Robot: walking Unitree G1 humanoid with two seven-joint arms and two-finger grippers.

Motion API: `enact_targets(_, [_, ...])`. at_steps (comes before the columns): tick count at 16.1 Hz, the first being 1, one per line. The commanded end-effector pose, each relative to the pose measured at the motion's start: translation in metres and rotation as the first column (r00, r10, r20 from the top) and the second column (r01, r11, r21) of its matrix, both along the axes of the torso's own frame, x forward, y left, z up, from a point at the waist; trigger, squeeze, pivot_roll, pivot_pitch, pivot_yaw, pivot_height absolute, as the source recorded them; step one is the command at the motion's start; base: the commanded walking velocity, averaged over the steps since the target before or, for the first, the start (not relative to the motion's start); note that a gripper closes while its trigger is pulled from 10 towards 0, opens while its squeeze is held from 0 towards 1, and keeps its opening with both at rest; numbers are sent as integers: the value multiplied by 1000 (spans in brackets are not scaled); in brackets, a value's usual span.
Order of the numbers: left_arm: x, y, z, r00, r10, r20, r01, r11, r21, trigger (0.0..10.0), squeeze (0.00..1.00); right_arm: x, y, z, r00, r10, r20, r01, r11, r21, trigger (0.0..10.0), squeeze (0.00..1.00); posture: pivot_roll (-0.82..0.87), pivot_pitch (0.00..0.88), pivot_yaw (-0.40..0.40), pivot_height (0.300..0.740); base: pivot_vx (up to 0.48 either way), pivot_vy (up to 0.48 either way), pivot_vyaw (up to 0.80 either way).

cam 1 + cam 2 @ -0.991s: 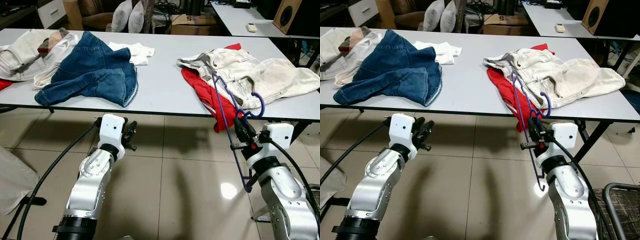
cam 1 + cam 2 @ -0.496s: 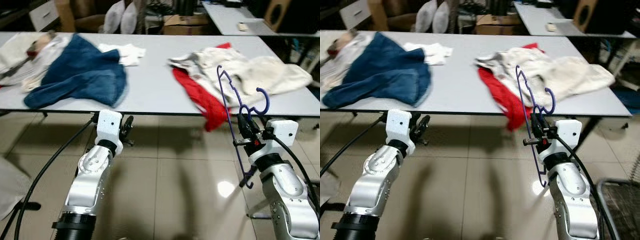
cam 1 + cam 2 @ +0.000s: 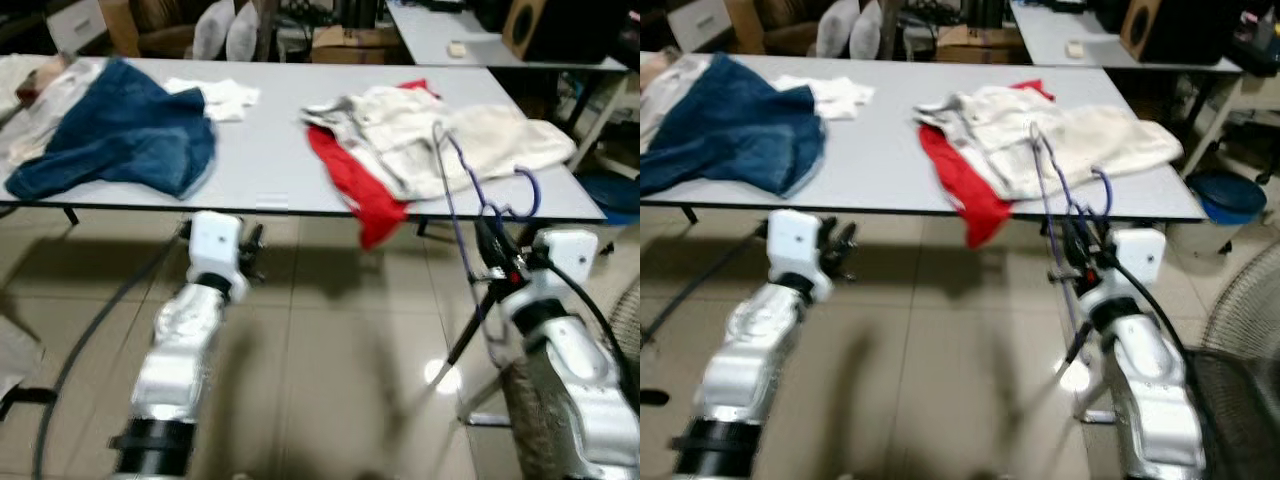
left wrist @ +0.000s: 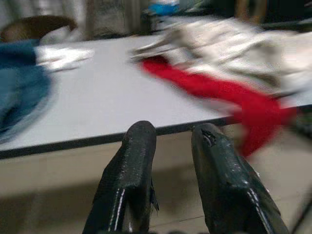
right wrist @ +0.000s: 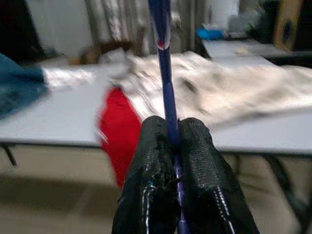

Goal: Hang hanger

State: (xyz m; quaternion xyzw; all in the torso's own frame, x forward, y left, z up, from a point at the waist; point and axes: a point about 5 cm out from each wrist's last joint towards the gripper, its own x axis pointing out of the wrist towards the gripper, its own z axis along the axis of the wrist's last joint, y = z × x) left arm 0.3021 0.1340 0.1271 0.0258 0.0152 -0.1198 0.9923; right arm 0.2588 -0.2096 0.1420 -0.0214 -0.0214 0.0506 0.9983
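Right wrist view had the right gripper (image 5: 174,146) clamped tight on one thin bar of the hanger (image 5: 165,73), both black fingers (image 5: 151,161) pressed against it with no gap. Left gripper (image 4: 170,146) held nothing, its fingers a narrow gap apart, pointed at the table (image 4: 97,102) edge.

Hanger (image 3: 462,200) was one thin blue-purple wire piece, standing roughly upright at right-centre of the left eye frame, hook (image 3: 524,190) curling at mid height beside the gripper, lower end reaching toward the floor. It sat in front of the table's near edge, not on it.

Counts: one hanger, two grippers, one long grey table (image 3: 260,160) plus a second table (image 3: 440,20) at upper right. On the near table: blue jeans (image 3: 120,130) upper left, red cloth (image 3: 350,180) hanging over the edge, cream garment (image 3: 450,135) at upper centre-right.
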Motion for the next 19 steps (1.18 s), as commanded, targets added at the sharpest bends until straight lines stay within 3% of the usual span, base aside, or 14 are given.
enact_targets(1, [4,2,12,999,-4,52,4,1000,-7,10000,0,2,2,6,1000,1,15,-1,1000,-17,10000,0,-145,15,26,740,0,0,0])
enact_targets(9, [10,5,12,999,12,47,-11,1000,-25,10000,0,11,10,13,999,47,2,-47,998,-32,10000,0,-142,11,21,740,272,0,-264])
enact_targets(13, [10,6,11,999,15,43,-14,1000,-21,10000,0,13,14,12,998,70,-5,-70,991,-113,10000,0,-134,10,18,740,378,0,0])
enact_targets(19, [11,8,12,999,9,41,-8,1000,-19,10000,0,13,12,10,999,42,0,-42,995,-91,10000,0,-129,8,23,740,408,0,0])
